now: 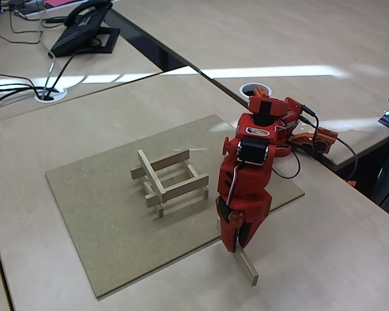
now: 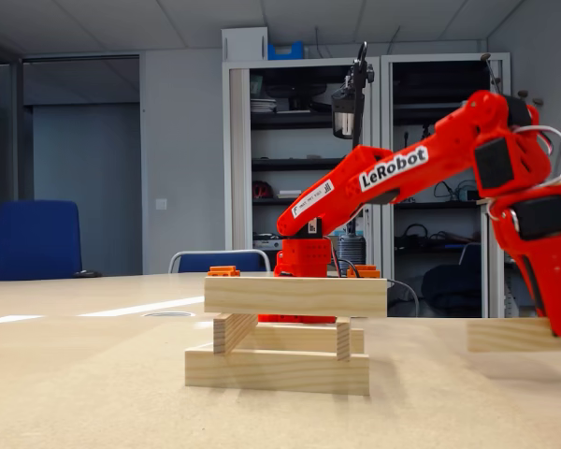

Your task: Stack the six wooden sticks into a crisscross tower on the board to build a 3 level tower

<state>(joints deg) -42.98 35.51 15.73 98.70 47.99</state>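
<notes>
The crisscross tower (image 1: 168,181) stood mid-frame on the board (image 1: 97,220) — the gripper held a stick (image 1: 246,264) lower right, off the board's edge.

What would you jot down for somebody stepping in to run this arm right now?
Gripper: down at the last stick, holding it just off the board.
Tower: on the board, five sticks placed, two full levels plus one stick on top.
Done: levels one and two, half of three.
Left: lift that last stick and lay it across the top, parallel to the top stick.
</notes>
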